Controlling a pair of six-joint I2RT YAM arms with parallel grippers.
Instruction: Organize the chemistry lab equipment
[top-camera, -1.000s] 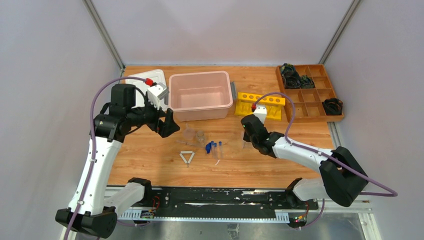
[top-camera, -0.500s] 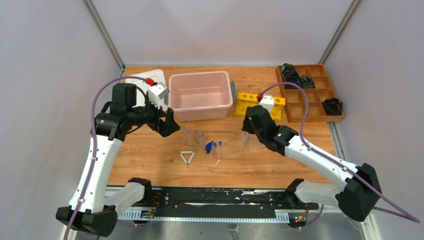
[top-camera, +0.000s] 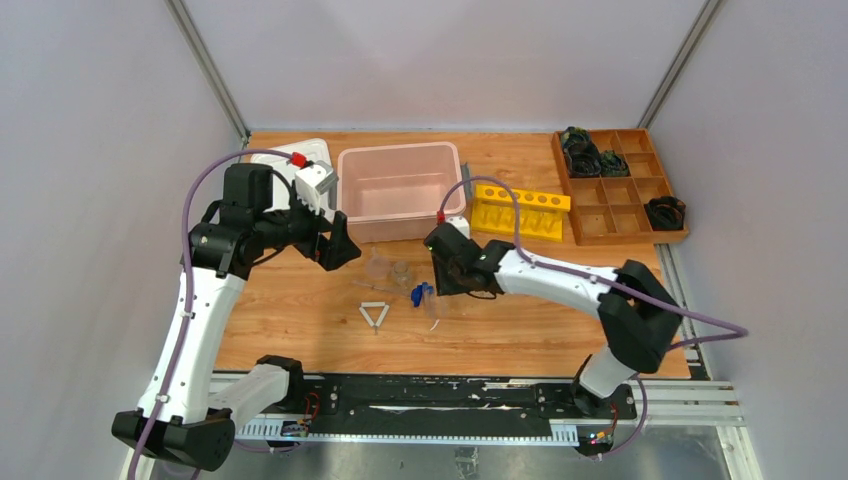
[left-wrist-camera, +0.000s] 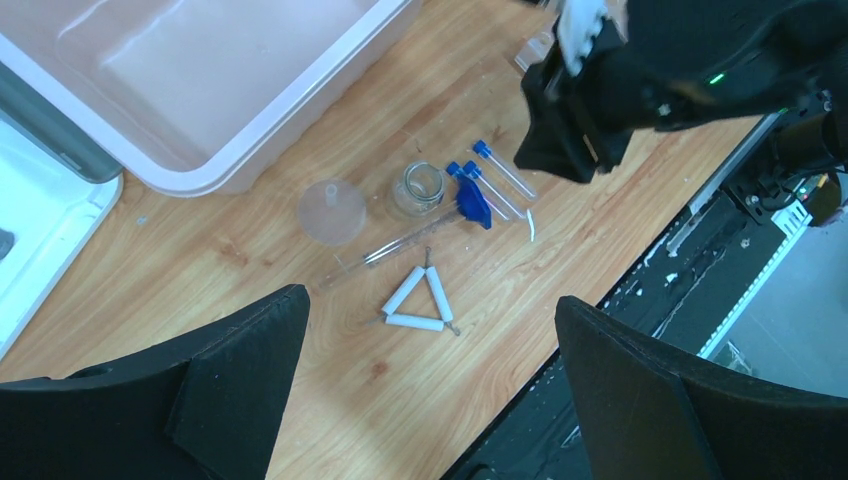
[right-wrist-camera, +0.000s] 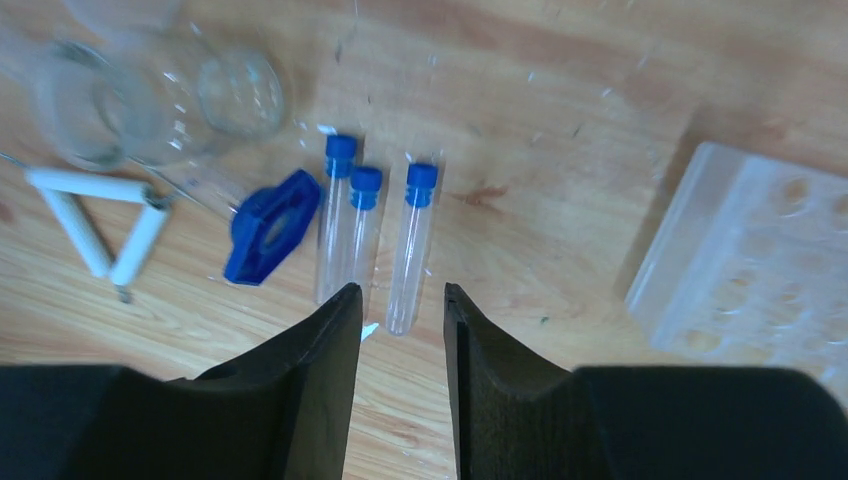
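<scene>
Three clear tubes with blue caps (right-wrist-camera: 412, 240) lie side by side on the wood, next to a blue piece (right-wrist-camera: 272, 225). My right gripper (right-wrist-camera: 400, 290) hovers just short of their bottoms, jaws a narrow gap apart and empty; it also shows in the top view (top-camera: 443, 280). Glass beakers (right-wrist-camera: 235, 95) and the white triangle frame (right-wrist-camera: 100, 225) lie to the left. The clear plastic tube tray (right-wrist-camera: 760, 265) is on the right. My left gripper (left-wrist-camera: 432, 296) is wide open and empty, high above the triangle (left-wrist-camera: 417, 300), a thin rod (left-wrist-camera: 395, 245) and a beaker (left-wrist-camera: 418, 188).
A pink bin (top-camera: 400, 190) stands behind the items. A yellow rack (top-camera: 520, 210) and a wooden compartment box (top-camera: 620, 185) are at the back right. A white tray (top-camera: 290, 165) is at the back left.
My right arm has swung left, from beside the clear tube tray to over the blue-capped tubes. The left arm has not moved.
</scene>
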